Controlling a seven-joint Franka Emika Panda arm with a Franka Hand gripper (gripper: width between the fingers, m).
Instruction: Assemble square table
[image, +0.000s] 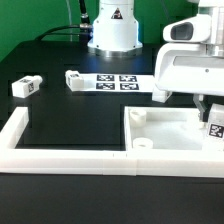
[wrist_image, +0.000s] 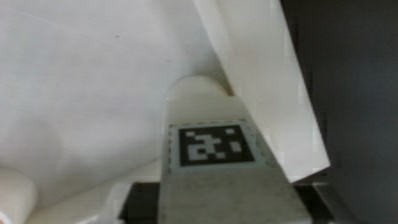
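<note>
The tool (image: 210, 114) is clenched on a short white blocky leg (image: 214, 127) with a black-and-white tag on its face; in the wrist view that same leg (wrist_image: 214, 140) sits between the dark fingers (wrist_image: 135, 200), the tag turned squarely to the camera, and the tool (wrist_image: 217, 203) grips it on both flanks. The leg hangs over the white plastic square tabletop slab (image: 170, 135), towards the exterior view's right end of it; whether the leg's foot touches the slab I cannot tell. In the wrist view the slab (wrist_image: 89, 90) fills the ground behind the leg, with dark table showing past its edge.

The slab lies flat on the black table (image: 60, 50), just beside the front run of the long low white border wall (image: 70, 152); small raised bumps show at the slab's corners on the exterior view's left. Three more legs lie loose, off the slab: a second white leg (image: 25, 86) far to the exterior view's left, and a third and a fourth white leg (image: 73, 78) just beside the marker board (image: 115, 80); the arm's white base (image: 112, 30) stands behind that board.
</note>
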